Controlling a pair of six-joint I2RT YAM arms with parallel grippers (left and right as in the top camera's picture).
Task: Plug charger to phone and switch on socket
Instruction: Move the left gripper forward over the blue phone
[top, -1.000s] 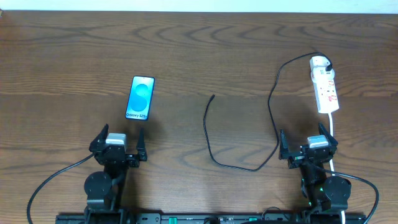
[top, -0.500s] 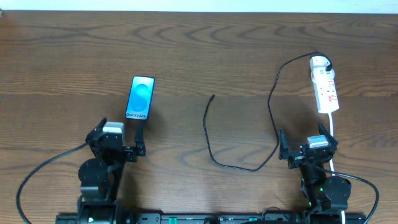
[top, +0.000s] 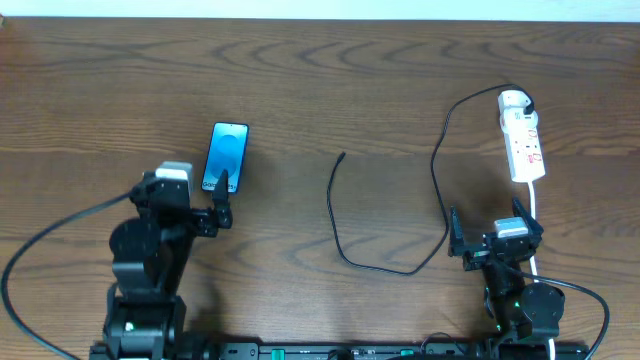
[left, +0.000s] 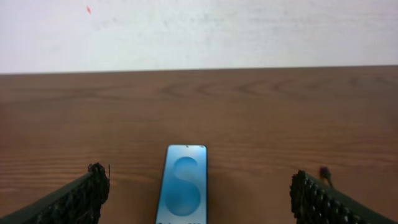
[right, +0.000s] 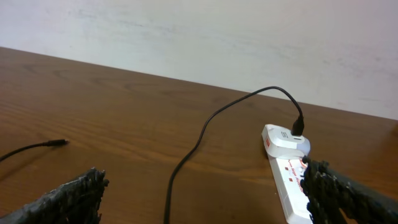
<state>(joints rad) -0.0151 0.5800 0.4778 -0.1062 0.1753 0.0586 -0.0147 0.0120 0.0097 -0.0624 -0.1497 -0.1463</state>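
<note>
The left pincer (top: 186, 190) is held spread open at the near end of the phone (top: 227, 155), which is laid flat on the worktop (top: 320, 80). The right pincer (top: 494, 232) is likewise released, near the socket (top: 522, 140). The charger (top: 334, 215) is laid between them.

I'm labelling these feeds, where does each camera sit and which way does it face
Overhead: above the table, looking down on phone, charger, socket; both arms, left gripper and right gripper, show.
Left wrist: low on the left arm, facing the wall over the phone; own fingers at bottom corners.
Right wrist: on the right arm, facing the wall past the socket; own fingers at bottom corners.
Shared: all three show the charger's tip.
</note>
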